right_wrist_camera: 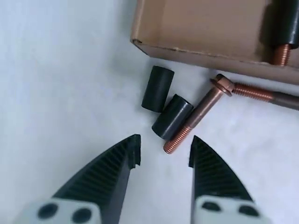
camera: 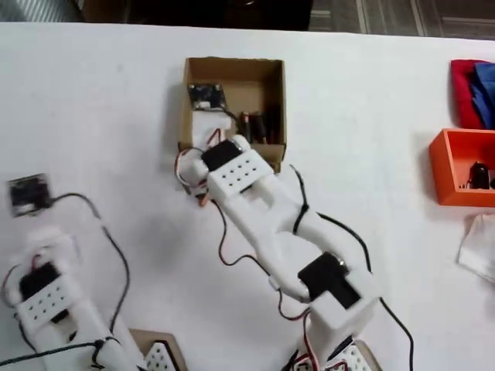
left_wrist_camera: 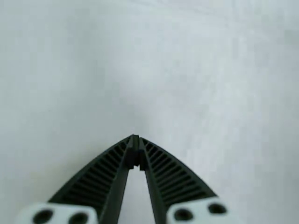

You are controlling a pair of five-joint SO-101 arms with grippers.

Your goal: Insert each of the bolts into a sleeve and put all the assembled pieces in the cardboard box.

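My right gripper [right_wrist_camera: 164, 148] hangs open just above the table beside the cardboard box [right_wrist_camera: 196, 28]. Between and just beyond its fingertips lies a loose copper bolt [right_wrist_camera: 196, 116]. Two black sleeves [right_wrist_camera: 158, 87] [right_wrist_camera: 172, 116] lie next to it, one touching the bolt. A second bolt [right_wrist_camera: 254, 92] runs out past the view's edge. Inside the box sits a sleeved bolt [right_wrist_camera: 281, 32]. In the high view the right arm [camera: 255, 201] reaches to the box's [camera: 232, 73] near left corner, with dark pieces [camera: 259, 125] inside. My left gripper [left_wrist_camera: 134, 142] is shut over bare table.
An orange bin [camera: 452, 174] stands at the right, with a red and blue cloth [camera: 473, 89] behind it and a white cloth [camera: 479, 243] in front. The left arm [camera: 46, 297] sits at the near left corner. Cables [camera: 104, 232] trail across the table.
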